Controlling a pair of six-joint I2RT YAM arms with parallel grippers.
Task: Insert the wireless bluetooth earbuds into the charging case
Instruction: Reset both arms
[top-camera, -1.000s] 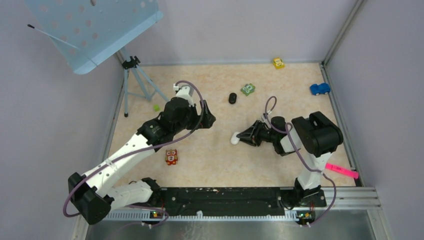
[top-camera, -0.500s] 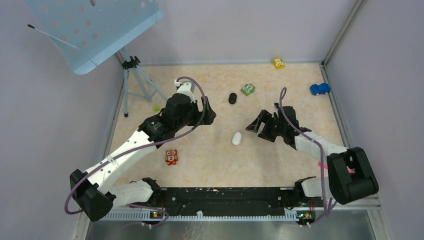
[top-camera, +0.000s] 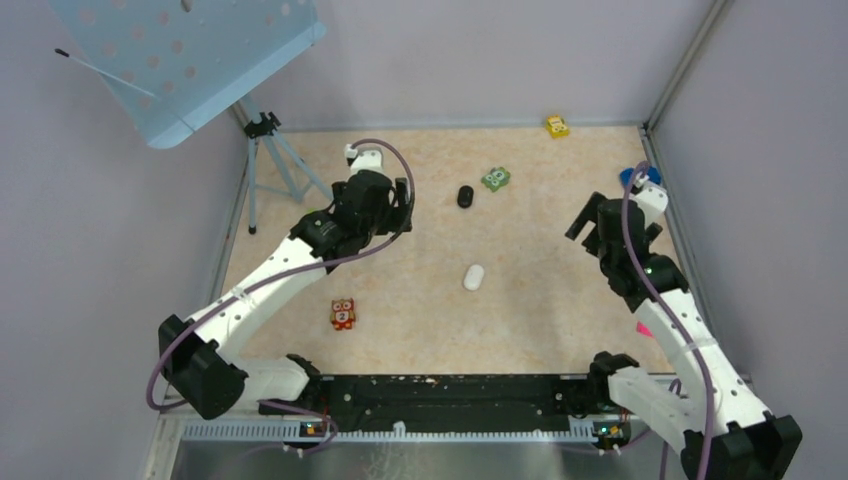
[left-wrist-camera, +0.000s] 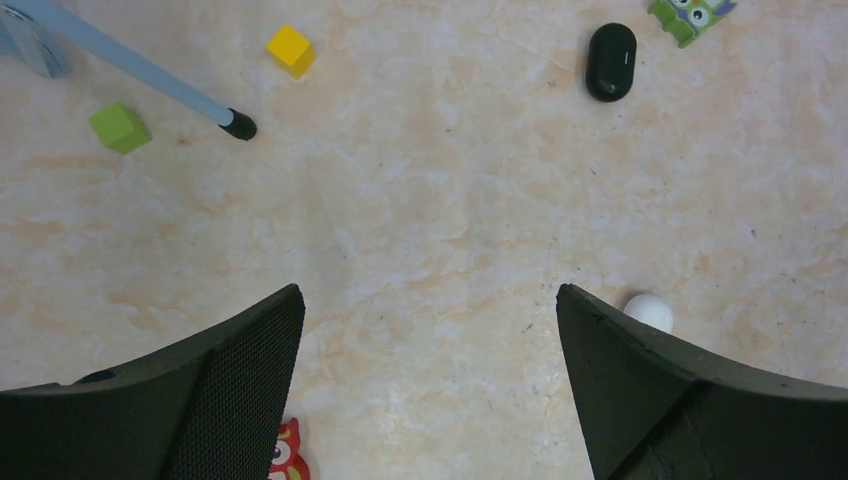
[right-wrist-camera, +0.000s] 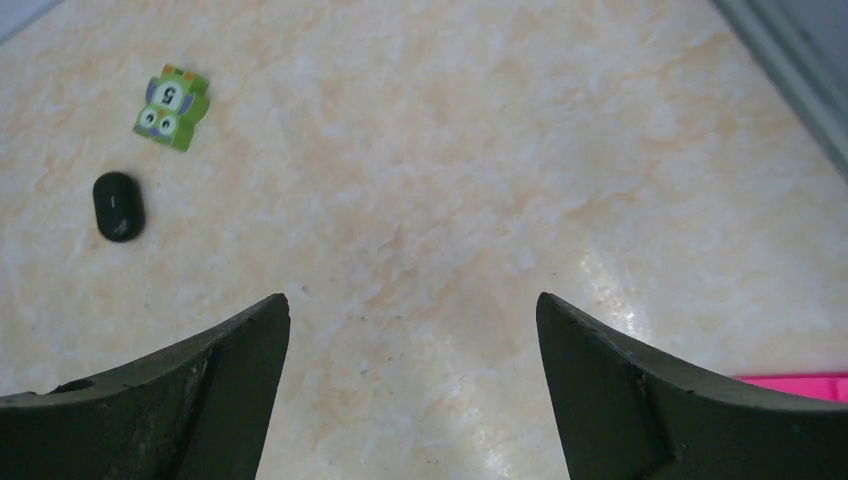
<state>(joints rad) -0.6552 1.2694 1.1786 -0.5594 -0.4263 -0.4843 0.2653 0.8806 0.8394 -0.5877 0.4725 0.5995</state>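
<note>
Your right gripper (right-wrist-camera: 412, 298) has released the white charging case at the middle of the table (top-camera: 420, 320) and swung off right; it and the left gripper (left-wrist-camera: 429, 290) both gape empty. Nothing is cased yet; you need a fresh grasp.

Left gripper (left-wrist-camera: 428, 292): far charging case ahead, beyond right finger; block toy (left-wrist-camera: 692, 15) just right of it. Near charging case just outside right fingertip. Owl toy (left-wrist-camera: 287, 455) beside left finger, inner side. Farther cube (left-wrist-camera: 291, 49) and nearer cube (left-wrist-camera: 120, 127) ahead-left, tripod foot (left-wrist-camera: 238, 124) between.

Right gripper (right-wrist-camera: 412, 298): far charging case ahead of left finger; marker (right-wrist-camera: 790, 378) outside right finger.
</note>
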